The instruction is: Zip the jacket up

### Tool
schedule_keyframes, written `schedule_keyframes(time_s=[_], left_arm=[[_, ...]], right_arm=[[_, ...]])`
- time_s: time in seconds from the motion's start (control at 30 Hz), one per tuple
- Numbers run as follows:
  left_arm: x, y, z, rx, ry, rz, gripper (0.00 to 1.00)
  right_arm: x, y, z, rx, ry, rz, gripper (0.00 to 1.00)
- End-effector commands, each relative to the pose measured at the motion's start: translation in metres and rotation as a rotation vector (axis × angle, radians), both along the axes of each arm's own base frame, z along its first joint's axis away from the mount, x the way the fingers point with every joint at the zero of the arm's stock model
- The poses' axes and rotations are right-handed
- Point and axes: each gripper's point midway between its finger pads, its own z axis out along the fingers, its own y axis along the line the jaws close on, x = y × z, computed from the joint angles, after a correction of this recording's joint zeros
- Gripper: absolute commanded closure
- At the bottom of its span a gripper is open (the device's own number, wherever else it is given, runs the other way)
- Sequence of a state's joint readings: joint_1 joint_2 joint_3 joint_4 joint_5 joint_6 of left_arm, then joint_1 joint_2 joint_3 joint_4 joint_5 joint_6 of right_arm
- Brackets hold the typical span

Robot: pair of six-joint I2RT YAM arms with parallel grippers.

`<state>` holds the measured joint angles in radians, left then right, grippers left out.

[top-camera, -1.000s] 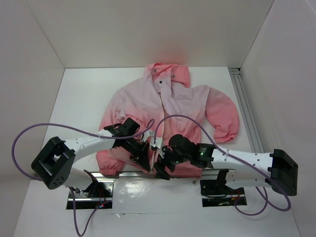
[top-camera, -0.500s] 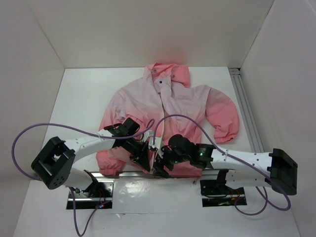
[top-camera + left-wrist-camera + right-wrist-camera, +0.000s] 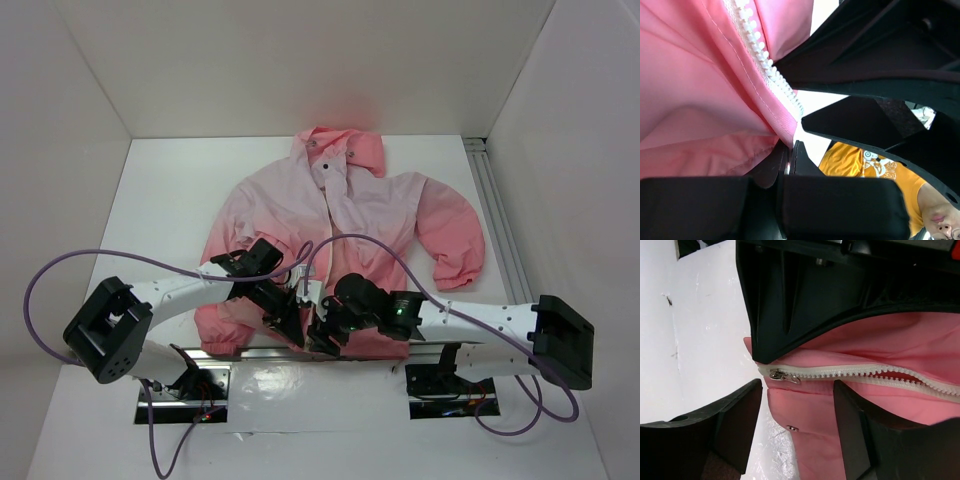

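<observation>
Left tool (image 3: 790, 150) is clenched on the jacket (image 3: 350, 200) hem just beside the zipper slider (image 3: 777, 375); I reckon that anchors the fabric so a pull won't bunch it. Right tool (image 3: 797, 390) gapes astride the slider, not touching it, lined up to pinch. Jacket lies face-up on the worktop (image 3: 170, 190), teeth parting beyond the slider.

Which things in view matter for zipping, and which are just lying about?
Job: jacket, its zipper slider, left gripper pinching the fabric, right gripper open at the slider.
Lying about: purple cables, metal rail at far right.
</observation>
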<state>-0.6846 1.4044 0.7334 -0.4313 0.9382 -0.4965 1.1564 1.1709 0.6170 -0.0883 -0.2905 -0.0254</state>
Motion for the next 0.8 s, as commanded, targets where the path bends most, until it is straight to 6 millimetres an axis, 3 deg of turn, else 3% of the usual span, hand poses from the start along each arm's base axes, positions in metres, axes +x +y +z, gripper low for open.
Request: schedule_keyframes(time_s=[0.0, 0.1, 0.2, 0.27, 0.77], left_arm=[[-0.0057, -0.0033, 0.0204, -0.066, -0.006, -0.044, 1.00], [-0.0057, -0.0033, 0.0204, -0.066, -0.006, -0.044, 1.00], [-0.0057, -0.0033, 0.0204, -0.066, -0.006, -0.044, 1.00], [-0.0057, -0.0033, 0.0204, -0.066, -0.006, -0.044, 1.00], [-0.0057, -0.0034, 0.0185, -0.061, 0.001, -0.043, 1.00]], right_arm=[[0.0046, 0.0125, 0.0176, 0.072, -0.053, 0.011, 0.34], [0.0061, 0.0122, 0.0173, 0.070, -0.057, 0.003, 0.46], [0.0073, 0.0119, 0.0206, 0.078, -0.059, -0.009, 0.51], [0.0073, 0.0119, 0.0206, 0.078, -0.059, -0.009, 0.61], [-0.0001, 0.0103, 0.0269, 0.093, -0.053, 0.015, 0.67]])
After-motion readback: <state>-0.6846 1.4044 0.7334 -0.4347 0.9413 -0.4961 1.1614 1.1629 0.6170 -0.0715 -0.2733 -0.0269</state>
